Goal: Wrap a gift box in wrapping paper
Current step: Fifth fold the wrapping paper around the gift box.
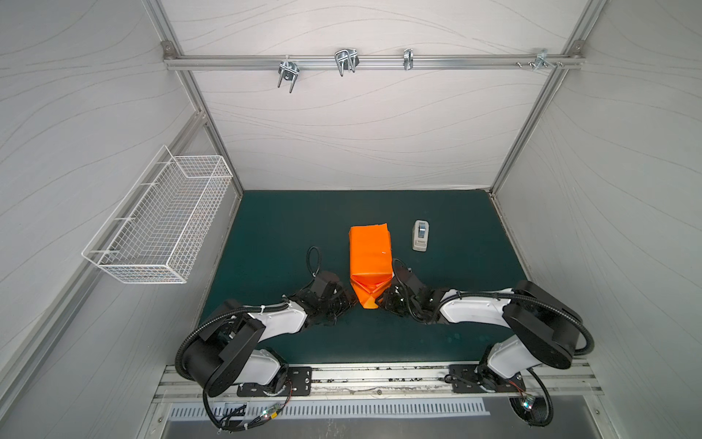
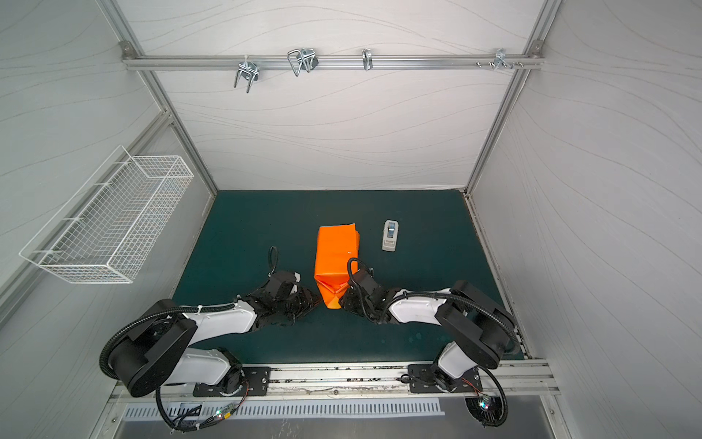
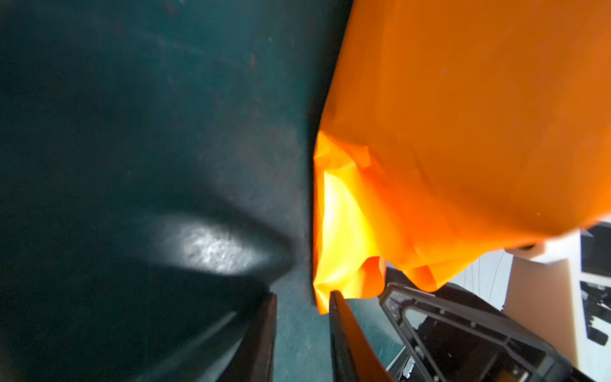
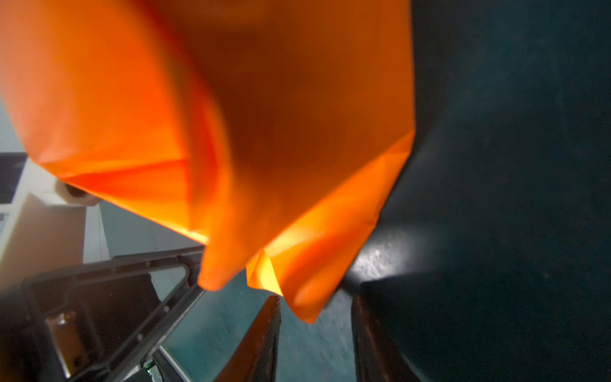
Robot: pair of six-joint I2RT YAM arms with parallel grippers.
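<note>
The wrapping paper (image 1: 370, 251) (image 2: 336, 251) is orange and folded round a long block at the middle of the green mat (image 1: 285, 228). Its near end is creased into triangular flaps. The gift box is hidden inside it. My left gripper (image 1: 353, 302) (image 3: 302, 297) sits low at the left of the flaps, open, with mat showing between its fingers and the paper (image 3: 463, 132) brushing one fingertip (image 3: 337, 297). My right gripper (image 1: 380, 298) (image 4: 315, 304) faces it from the right, open. A loose corner of the paper (image 4: 264, 132) hangs between its fingertips, unclamped.
A white-grey tape dispenser (image 1: 420, 235) (image 2: 390, 235) stands on the mat just right of the parcel's far end. A white wire basket (image 1: 163, 220) hangs on the left wall. Metal hooks hang from a rail at the back.
</note>
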